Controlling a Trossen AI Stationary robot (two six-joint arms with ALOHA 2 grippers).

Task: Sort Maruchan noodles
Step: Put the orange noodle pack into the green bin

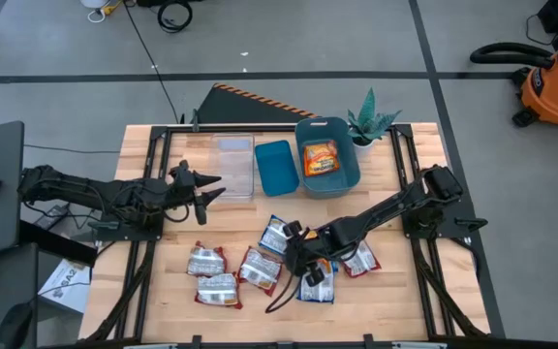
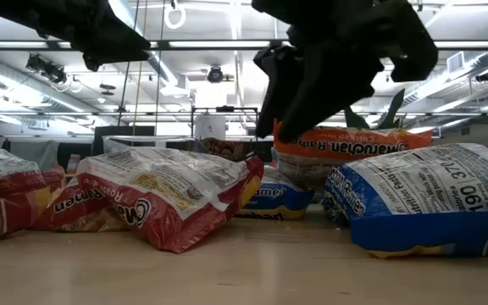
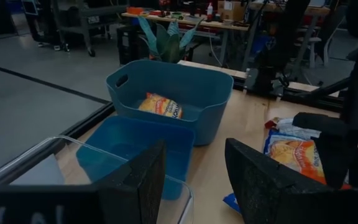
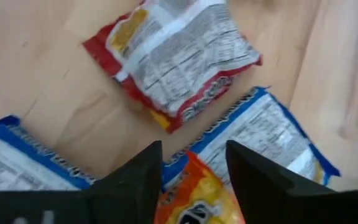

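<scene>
I take the big blue bin (image 1: 327,155) at the far side of the table (image 1: 153,291) as my landmark. One orange noodle packet (image 1: 319,158) already lies inside it. Just beside the bin stands a smaller blue bin (image 1: 275,166), and beyond that a clear tray (image 1: 233,165). A small potted plant (image 1: 367,124) sits at the big bin's other side.

My right gripper (image 1: 301,258) is down over the loose packets, on the near side of the bin. In the right wrist view an orange packet (image 4: 197,196) sits between its jaws, which are closing on it. Around it on the table lie a red packet (image 4: 173,59) and two blue packets (image 4: 272,137), printed backs up. From above, more packets (image 1: 216,276) are spread toward the left arm's side, well apart from the bin.

My left gripper (image 1: 204,187) hovers beside the clear tray, jaws apart and empty; its wrist camera looks across the small bin toward the big one.
</scene>
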